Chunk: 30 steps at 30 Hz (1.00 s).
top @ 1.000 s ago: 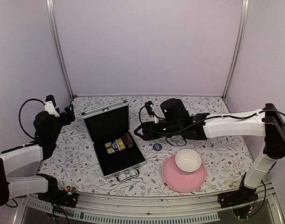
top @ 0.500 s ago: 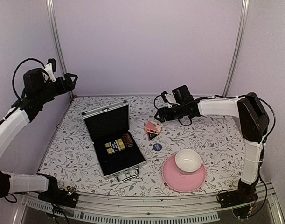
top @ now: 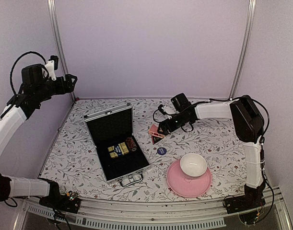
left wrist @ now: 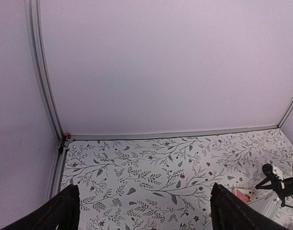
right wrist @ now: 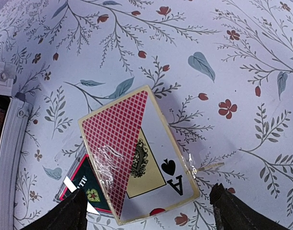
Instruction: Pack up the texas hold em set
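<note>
The silver briefcase (top: 128, 168) lies open on the table's left half, lid (top: 109, 125) raised. A gold-and-dark card box (top: 118, 150) and a dark red chip stack (top: 132, 143) sit in its black lining. Right of it the red card box (top: 156, 132) (right wrist: 136, 158) rests tilted on the table, on top of a dark green, red-edged piece (right wrist: 84, 189). My right gripper (top: 162, 126) (right wrist: 147, 206) hovers open just over that box, a finger on either side, not touching. The blue disc (top: 161, 150) lies nearer the front. My left gripper (top: 70, 81) (left wrist: 145, 211) is open and empty, high by the left wall.
A white bowl (top: 193, 164) stands on a pink plate (top: 177, 186) at the front right, close to the blue disc. The briefcase's metal rim (right wrist: 6, 143) runs along the left of the right wrist view. Metal frame posts (top: 60, 48) stand at the back corners.
The left arm has lifted from low on the left to high by the wall. The right arm pulled back from the briefcase, then dipped over the red card box, now uncovered. Both grippers opened wider.
</note>
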Each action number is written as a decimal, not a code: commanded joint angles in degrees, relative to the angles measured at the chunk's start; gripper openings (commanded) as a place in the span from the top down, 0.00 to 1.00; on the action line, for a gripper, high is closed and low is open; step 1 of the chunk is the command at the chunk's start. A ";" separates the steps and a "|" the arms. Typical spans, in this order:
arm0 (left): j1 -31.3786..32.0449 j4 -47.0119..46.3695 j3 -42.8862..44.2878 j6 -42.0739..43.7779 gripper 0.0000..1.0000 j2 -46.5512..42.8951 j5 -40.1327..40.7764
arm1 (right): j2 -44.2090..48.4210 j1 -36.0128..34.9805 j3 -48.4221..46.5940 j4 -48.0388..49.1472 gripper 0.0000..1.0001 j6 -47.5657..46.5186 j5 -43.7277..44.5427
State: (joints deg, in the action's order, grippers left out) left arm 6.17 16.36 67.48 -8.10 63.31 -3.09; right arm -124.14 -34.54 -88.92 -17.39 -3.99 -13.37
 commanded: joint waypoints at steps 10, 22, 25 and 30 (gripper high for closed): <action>-0.64 -8.65 -12.11 6.86 0.05 -5.03 9.29 | -4.76 -0.87 -6.26 -5.58 0.15 -8.78 3.42; -0.65 -8.69 -12.72 7.04 0.05 -4.72 9.07 | -6.49 -2.10 -8.00 -6.94 0.15 -11.33 0.99; -0.64 -8.63 -12.88 7.00 0.05 -4.81 9.09 | -6.92 -2.11 -8.15 -7.09 0.17 -11.48 2.10; -0.64 -8.58 -13.01 6.87 0.05 -4.85 8.81 | -7.00 -2.07 -8.32 -7.04 0.20 -11.36 4.75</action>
State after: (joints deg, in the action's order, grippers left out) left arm 6.09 8.86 55.31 -1.67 58.96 5.63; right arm -129.51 -36.38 -95.53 -23.20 -14.68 -11.00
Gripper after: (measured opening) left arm 0.953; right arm 0.807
